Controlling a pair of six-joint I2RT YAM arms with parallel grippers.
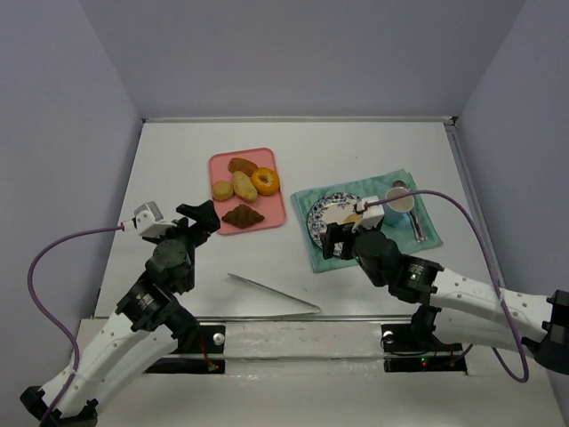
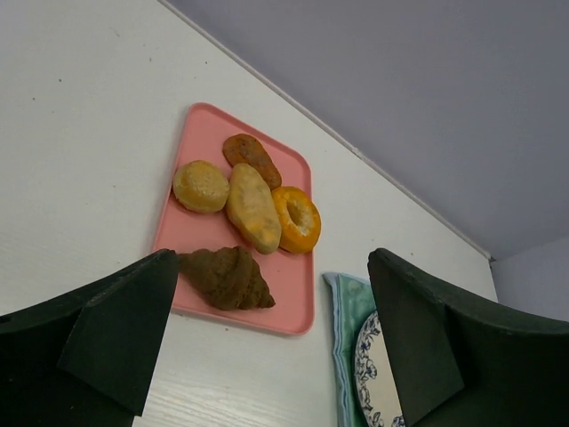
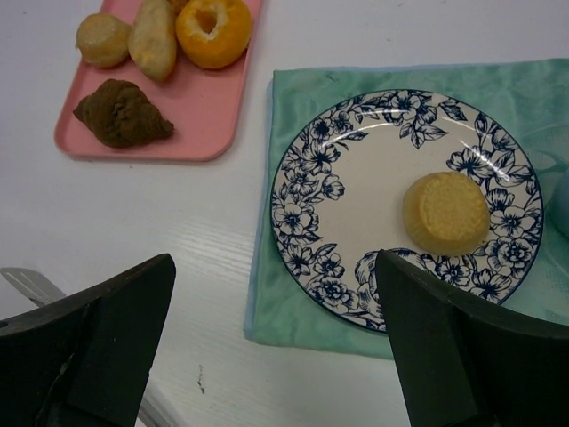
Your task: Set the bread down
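Note:
The bread (image 3: 444,213), a small round pale tan-yellow bun, lies on the right side of the blue-flowered plate (image 3: 302,196), free of any gripper. My right gripper (image 3: 274,267) is open and empty well above the plate's near-left part; in the top view it (image 1: 342,233) covers much of the plate (image 1: 320,212). My left gripper (image 2: 271,267) is open and empty, hovering high beside the left edge of the pink tray (image 2: 200,133), also seen from above (image 1: 200,218).
The pink tray (image 1: 274,209) holds a deeper golden bun (image 1: 222,189), an oval roll (image 1: 244,185), an orange donut (image 1: 265,181), a brown croissant (image 1: 242,215) and a reddish pastry. A green cloth (image 3: 302,98) underlies the plate, a mug (image 1: 400,200) and a spoon. A flat knife (image 1: 271,294) lies front centre.

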